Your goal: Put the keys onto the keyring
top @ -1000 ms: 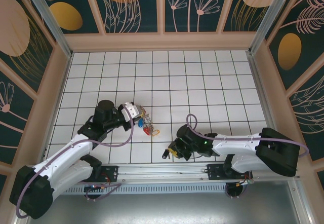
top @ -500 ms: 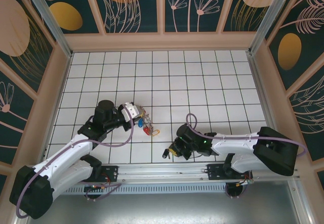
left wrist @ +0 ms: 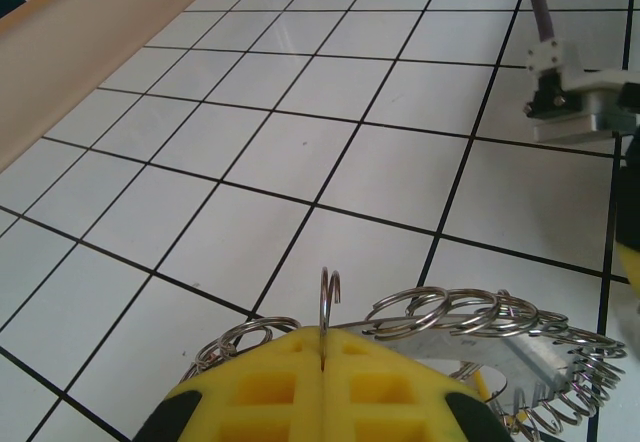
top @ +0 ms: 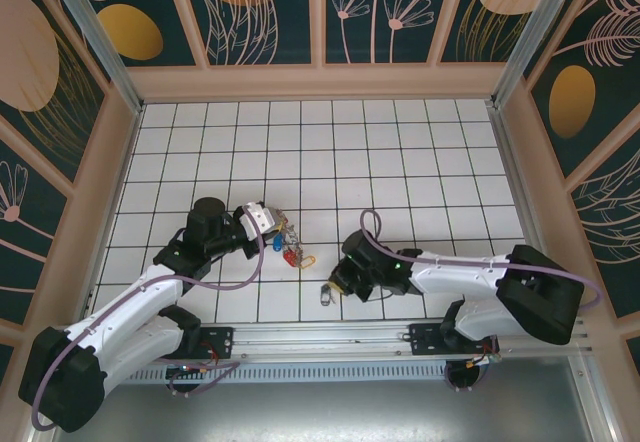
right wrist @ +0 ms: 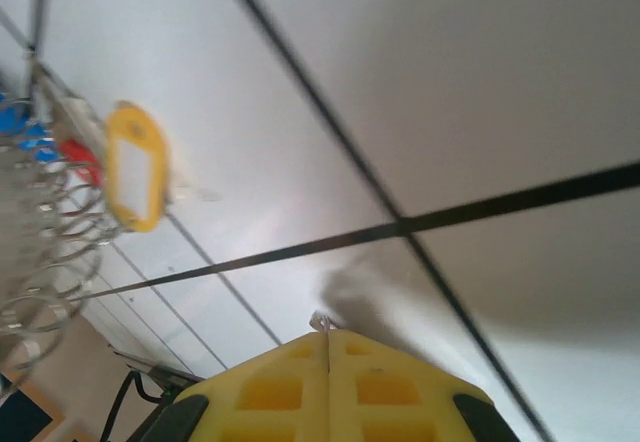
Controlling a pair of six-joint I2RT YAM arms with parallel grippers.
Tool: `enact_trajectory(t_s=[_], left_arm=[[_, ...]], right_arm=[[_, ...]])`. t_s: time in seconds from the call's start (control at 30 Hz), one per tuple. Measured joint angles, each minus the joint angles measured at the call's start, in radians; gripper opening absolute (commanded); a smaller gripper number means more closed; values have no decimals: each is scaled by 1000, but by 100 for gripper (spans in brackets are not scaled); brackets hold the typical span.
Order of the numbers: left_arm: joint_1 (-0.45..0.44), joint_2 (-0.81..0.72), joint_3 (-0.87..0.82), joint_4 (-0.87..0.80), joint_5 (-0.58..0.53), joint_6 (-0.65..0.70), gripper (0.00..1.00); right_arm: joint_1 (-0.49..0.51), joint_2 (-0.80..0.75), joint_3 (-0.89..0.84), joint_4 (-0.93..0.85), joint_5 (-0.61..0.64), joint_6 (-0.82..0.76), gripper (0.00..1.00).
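Observation:
My left gripper (top: 270, 220) is shut on the keyring (left wrist: 470, 327). Its yellow pads (left wrist: 270, 387) pinch a thin wire loop that stands up from the flat metal ring, which is hung with several small split rings. Keys with red (top: 290, 256), blue (top: 277, 245) and yellow (top: 306, 260) tags dangle from it; the yellow tag (right wrist: 135, 167) faces the right wrist camera. My right gripper (top: 330, 288) hovers just right of that bunch, low over the tiles. Its yellow pads (right wrist: 400, 387) are pressed together on a small metal tip (right wrist: 322, 320). A small greyish key (top: 325, 296) hangs at its fingertips.
White tiled floor (top: 400, 162) with black grid lines, walled by tan rails and patterned panels. The metal base rail (top: 330, 337) runs along the near edge. The right arm's cable (top: 372, 230) loops above its wrist.
The right arm has shifted up and left toward the key bunch, and its jaws have closed the last bit. The left arm and keyring have stayed put.

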Motion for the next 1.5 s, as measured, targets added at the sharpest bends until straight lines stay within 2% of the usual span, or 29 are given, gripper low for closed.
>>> enact_trajectory(t_s=[0.27, 0.43, 0.6, 0.8, 1.0, 1.17, 1.5], left_arm=[[0, 4, 0, -4, 8, 0, 0], [0, 17, 0, -4, 61, 1, 0], [0, 28, 0, -3, 133, 5, 0], [0, 28, 0, 1, 164, 2, 0], [0, 52, 6, 12, 189, -15, 0], [0, 55, 8, 15, 193, -27, 0], [0, 61, 13, 19, 193, -38, 0]], right_arm=[[-31, 79, 101, -82, 7, -174, 0], [-30, 115, 190, -187, 38, -383, 0], [-30, 39, 211, -189, 89, -598, 0], [-30, -59, 230, -194, 161, -827, 0], [-30, -132, 232, -138, 176, -1030, 0], [-30, -138, 262, -90, 156, -1126, 0], [-29, -89, 351, -45, 110, -1210, 0]])
